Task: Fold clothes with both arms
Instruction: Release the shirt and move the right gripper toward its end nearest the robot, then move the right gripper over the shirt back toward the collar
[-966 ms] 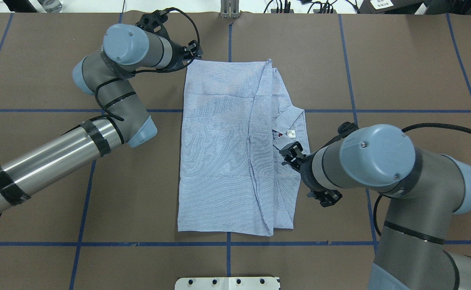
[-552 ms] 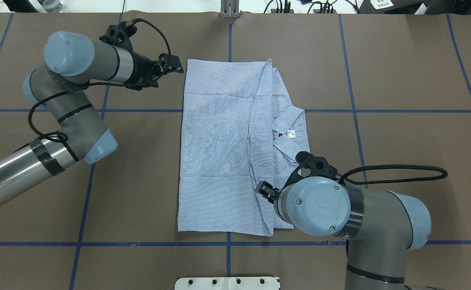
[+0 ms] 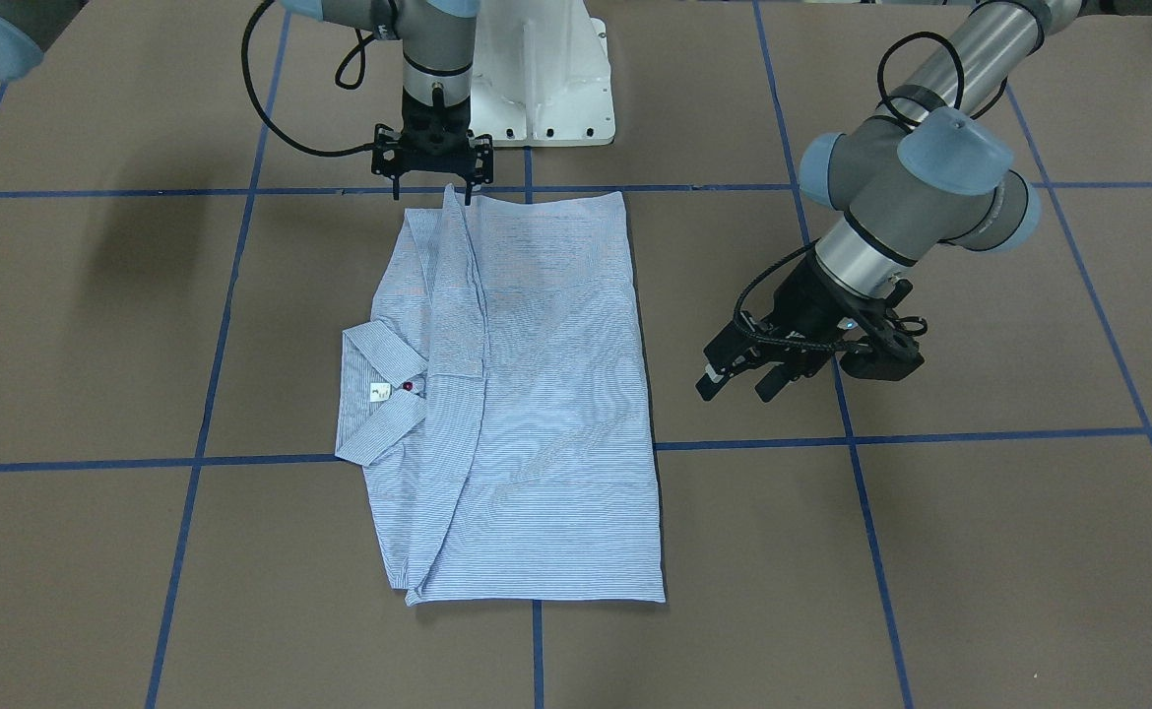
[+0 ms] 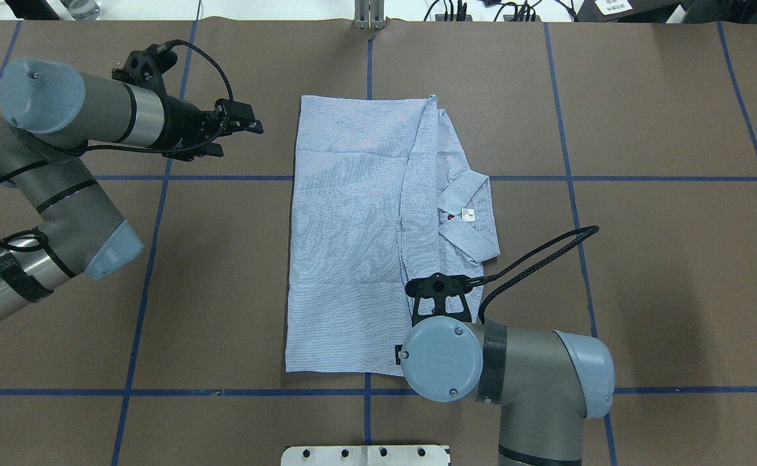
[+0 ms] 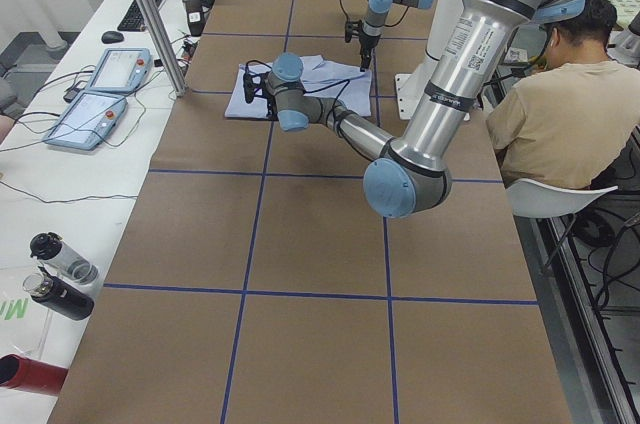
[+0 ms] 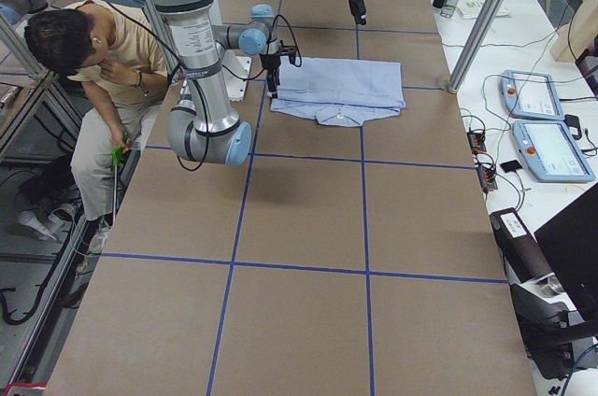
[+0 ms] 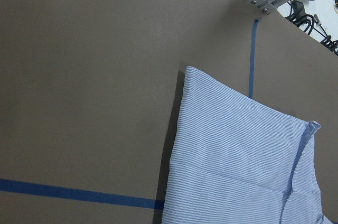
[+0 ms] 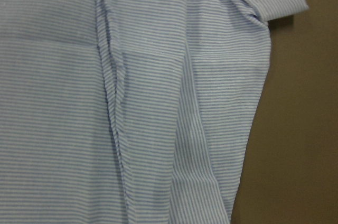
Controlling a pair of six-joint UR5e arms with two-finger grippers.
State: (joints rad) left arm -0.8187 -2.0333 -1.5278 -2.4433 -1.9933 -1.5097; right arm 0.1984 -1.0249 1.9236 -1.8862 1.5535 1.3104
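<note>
Left arm [image 4: 68,188] stretches out low, left gripper [image 3: 734,387] with jaws spread; right arm [image 4: 534,382] doubles over, right gripper [image 3: 453,182] pointing straight down, jaws wide open.

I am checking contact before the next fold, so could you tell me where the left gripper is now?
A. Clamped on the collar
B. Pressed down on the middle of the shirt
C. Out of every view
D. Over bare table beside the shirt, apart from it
D: in the front-facing view the left gripper hangs over bare table, with a clear strip of table between it and the shirt.
</note>
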